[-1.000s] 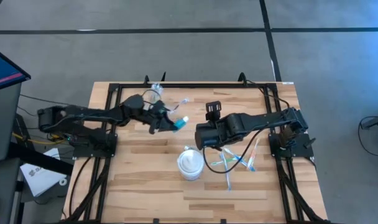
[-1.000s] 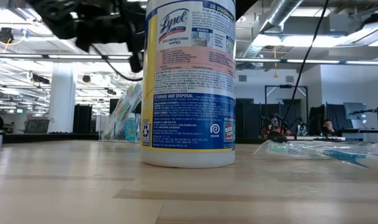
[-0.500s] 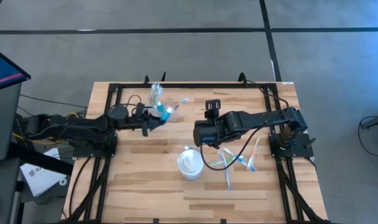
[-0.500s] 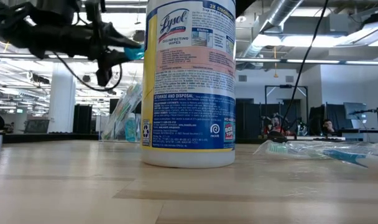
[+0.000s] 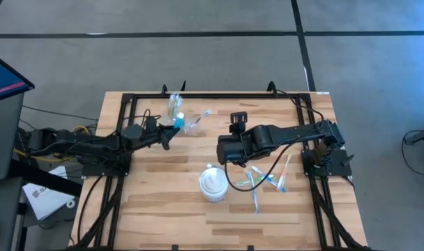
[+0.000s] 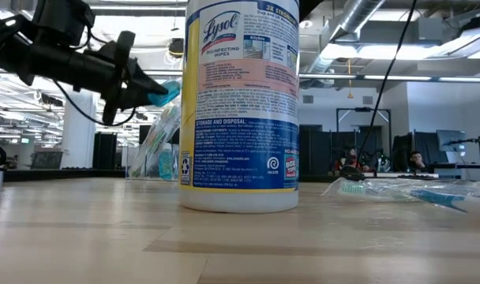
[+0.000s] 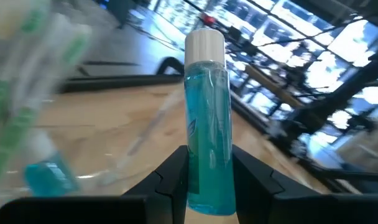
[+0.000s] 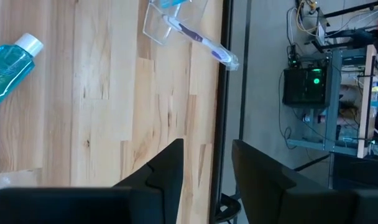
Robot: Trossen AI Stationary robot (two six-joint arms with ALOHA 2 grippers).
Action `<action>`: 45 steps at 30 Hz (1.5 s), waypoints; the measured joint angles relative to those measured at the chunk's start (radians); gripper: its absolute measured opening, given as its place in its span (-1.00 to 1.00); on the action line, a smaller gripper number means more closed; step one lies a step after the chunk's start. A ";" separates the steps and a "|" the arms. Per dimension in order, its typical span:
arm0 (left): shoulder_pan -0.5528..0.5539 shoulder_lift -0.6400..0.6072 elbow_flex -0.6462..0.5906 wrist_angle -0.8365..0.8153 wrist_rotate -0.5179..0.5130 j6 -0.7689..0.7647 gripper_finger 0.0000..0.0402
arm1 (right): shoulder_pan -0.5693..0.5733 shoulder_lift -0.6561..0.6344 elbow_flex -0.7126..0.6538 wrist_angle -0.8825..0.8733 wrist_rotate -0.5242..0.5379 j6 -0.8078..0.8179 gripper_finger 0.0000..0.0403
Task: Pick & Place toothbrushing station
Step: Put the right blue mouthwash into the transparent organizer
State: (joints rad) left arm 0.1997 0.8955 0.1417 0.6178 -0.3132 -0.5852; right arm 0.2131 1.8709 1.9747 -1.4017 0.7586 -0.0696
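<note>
At the high view's centre your right gripper [image 5: 228,155] waited, fingers apart, empty. Farther back, upper left, your left gripper [image 5: 171,130] had clamped the blue bottle [image 7: 206,124] beside the cup [image 5: 176,106]; lower it in upright.

Left end effector [image 7: 209,168] clamped, right [image 8: 206,163] parted.

In front of me a wooden table [image 5: 163,209] carries a black frame [image 5: 219,96] along its edges. A white Lysol wipes tub [image 6: 240,102] stands upright near the middle, its round lid [image 5: 213,183] facing up. Beyond the table's left edge sits a dark monitor [image 5: 4,77], over grey floor [image 5: 198,49].
</note>
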 joint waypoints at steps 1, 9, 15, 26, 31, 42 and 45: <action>0.000 0.000 -0.008 0.007 -0.017 0.008 -0.55 | 0.000 0.000 0.000 0.000 0.000 0.000 -0.37; 0.000 0.001 -0.050 0.037 -0.133 0.040 -0.55 | -0.006 0.000 0.000 0.000 0.000 -0.005 -0.37; -0.042 0.003 -0.053 0.055 -0.262 0.135 -0.55 | -0.021 0.000 0.000 0.000 0.001 -0.006 -0.37; -0.157 0.069 -0.057 0.104 -0.490 0.211 -0.55 | -0.027 0.000 0.000 0.000 0.001 -0.009 -0.37; -0.179 0.189 -0.058 0.218 -0.556 0.215 -0.55 | -0.026 0.000 0.000 0.000 0.001 -0.009 -0.37; -0.178 0.494 -0.058 0.561 -0.588 0.296 -0.55 | -0.026 0.000 0.000 -0.005 0.001 -0.011 -0.37; -0.174 0.555 -0.058 0.614 -0.588 0.297 -0.55 | -0.026 0.000 0.000 -0.005 0.001 -0.011 -0.37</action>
State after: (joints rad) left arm 0.0257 1.4508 0.0837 1.2319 -0.9012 -0.2883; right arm 0.1867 1.8709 1.9751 -1.4063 0.7593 -0.0811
